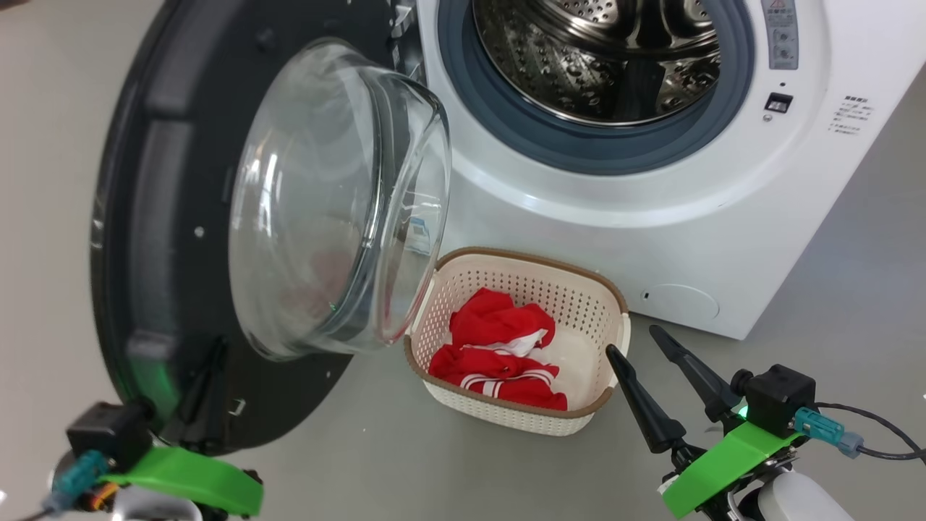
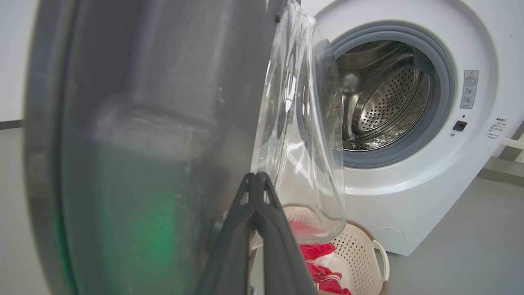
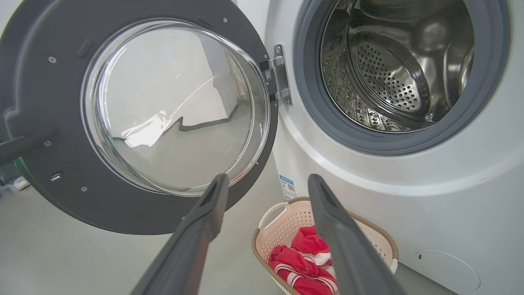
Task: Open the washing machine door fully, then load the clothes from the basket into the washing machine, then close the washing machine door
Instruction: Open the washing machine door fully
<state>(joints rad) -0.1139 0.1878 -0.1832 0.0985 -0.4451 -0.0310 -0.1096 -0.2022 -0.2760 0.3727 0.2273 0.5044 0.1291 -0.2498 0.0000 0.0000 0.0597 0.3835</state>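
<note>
My left gripper (image 2: 257, 177), fingers pressed together, sits close against the dark inner face of the washing machine door (image 1: 166, 217), which stands swung wide from the washing machine (image 1: 651, 239). On the floor in front of the washing machine, below its steel drum (image 1: 600, 58), the basket (image 1: 528, 255) holds the clothes (image 1: 499, 340) in a red heap. My right gripper (image 1: 635, 344), fingers spread, hovers just beside the basket's rim, on the side away from the door.
</note>
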